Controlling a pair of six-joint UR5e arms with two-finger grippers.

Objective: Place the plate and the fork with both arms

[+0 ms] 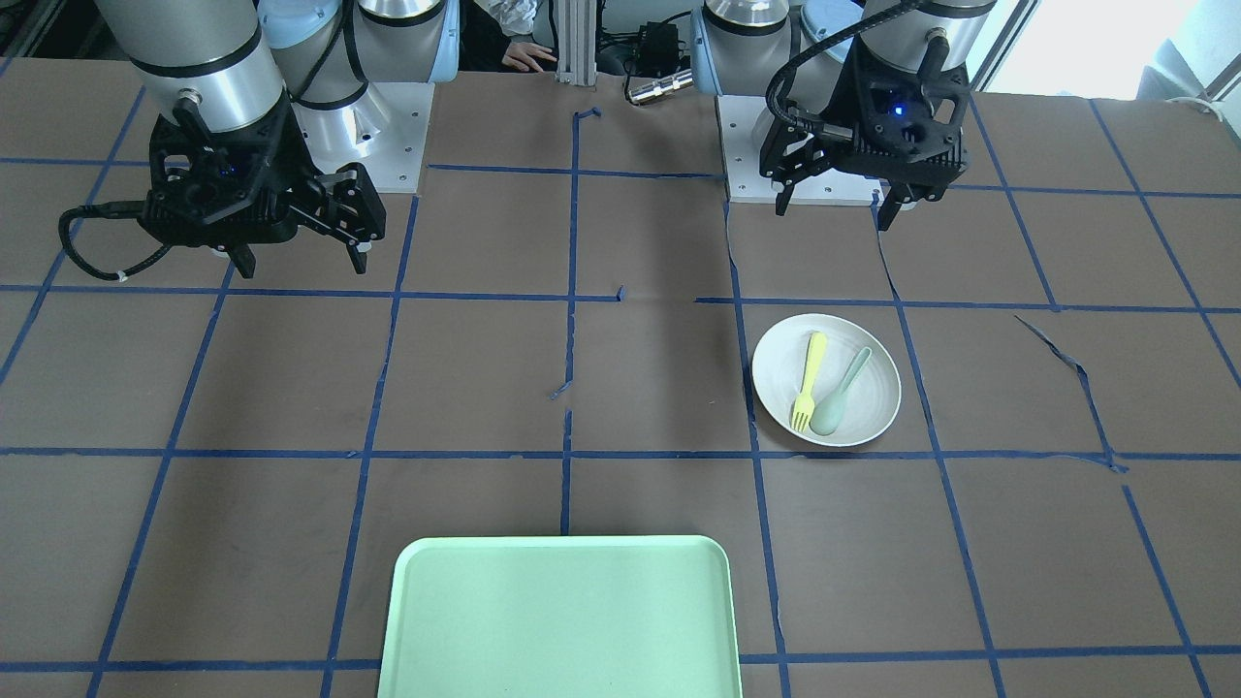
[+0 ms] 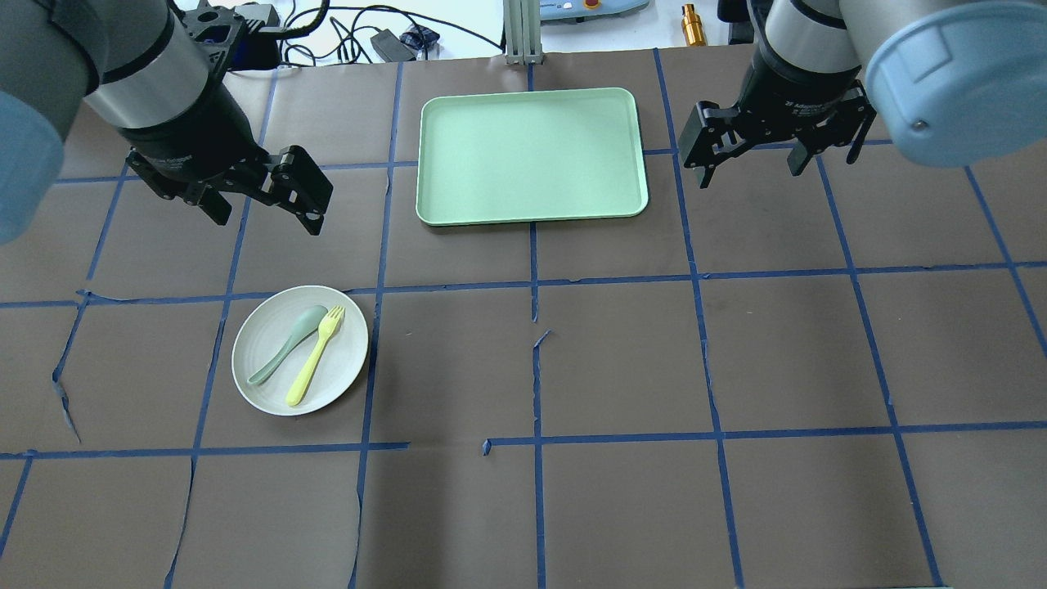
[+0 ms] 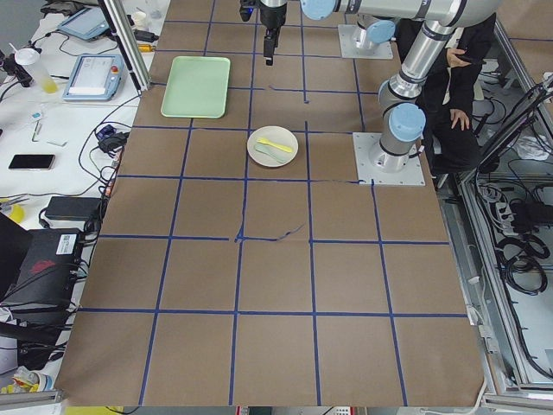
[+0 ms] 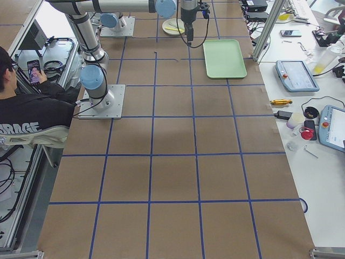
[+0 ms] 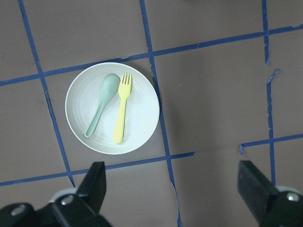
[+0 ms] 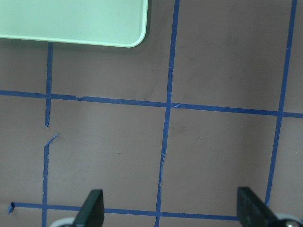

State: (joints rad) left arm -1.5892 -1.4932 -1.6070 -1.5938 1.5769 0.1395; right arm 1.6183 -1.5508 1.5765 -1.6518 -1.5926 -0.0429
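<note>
The round white plate (image 2: 341, 361) lies on the brown table on my left side. On it lie the pale-yellow fork (image 2: 316, 355) and a grey-green spoon (image 2: 287, 345) side by side. The left wrist view shows the plate (image 5: 142, 113), fork (image 5: 121, 111) and spoon (image 5: 99, 107) from above. My left gripper (image 2: 268, 222) is open and empty, hovering above the table just beyond the plate. My right gripper (image 2: 748, 174) is open and empty, hovering to the right of the tray. In the front view the left gripper (image 1: 834, 213) is on the right and the right gripper (image 1: 302, 264) on the left.
A mint-green rectangular tray (image 2: 530, 155) lies at the far middle of the table; its corner shows in the right wrist view (image 6: 71, 21). Blue tape lines grid the brown cover. A person sits behind the robot. Benches with devices stand past the table's far edge.
</note>
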